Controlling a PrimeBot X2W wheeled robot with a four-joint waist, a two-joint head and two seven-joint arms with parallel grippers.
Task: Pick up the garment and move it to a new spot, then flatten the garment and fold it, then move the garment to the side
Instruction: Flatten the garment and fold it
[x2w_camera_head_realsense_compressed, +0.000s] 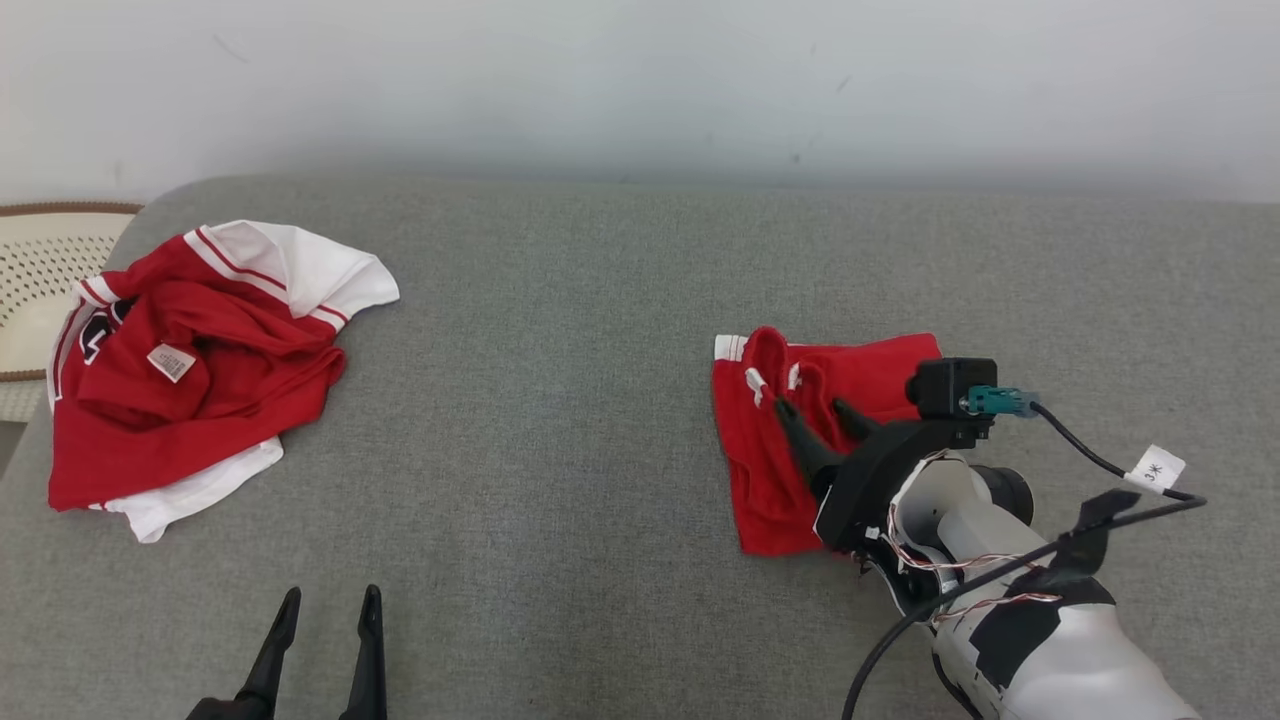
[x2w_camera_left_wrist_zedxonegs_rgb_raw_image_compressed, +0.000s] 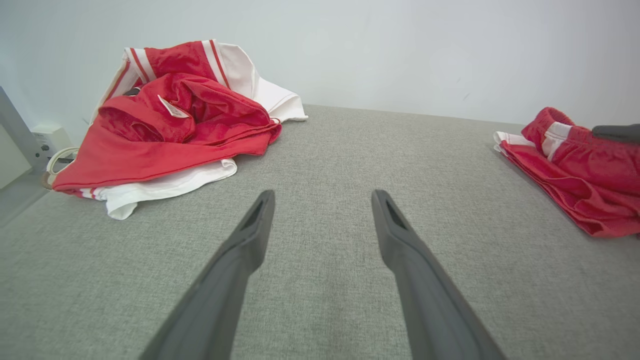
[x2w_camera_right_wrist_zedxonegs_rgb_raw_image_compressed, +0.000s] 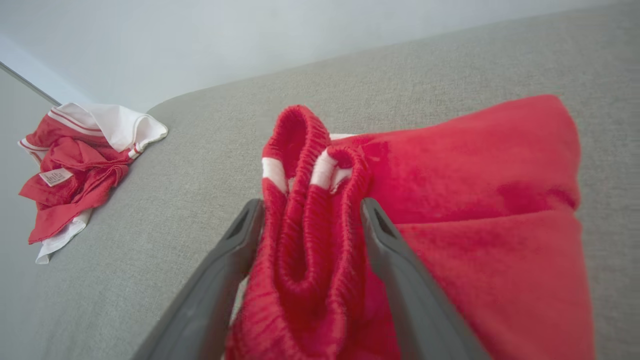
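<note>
While its jaws stand apart, the right gripper (x2w_camera_head_realsense_compressed: 809, 403) straddles the garment (x2w_camera_head_realsense_compressed: 770, 480).

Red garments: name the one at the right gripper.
The folded red shorts: waistband inside the open right gripper; the crumpled red-and-white jersey lies apart.

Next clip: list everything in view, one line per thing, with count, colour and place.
shorts: 1, red with white trim, folded, right part of the surface
jersey: 1, red and white, crumpled, far left of the surface
surface: 1, grey fabric, under both garments
wall: 1, white, behind the surface
perforated panel: 1, cream, past the surface's left edge
left pincer: 1, dark, open, over the surface at lower left
right pincer: 1, dark, open, fingers straddling the shorts' waistband
</note>
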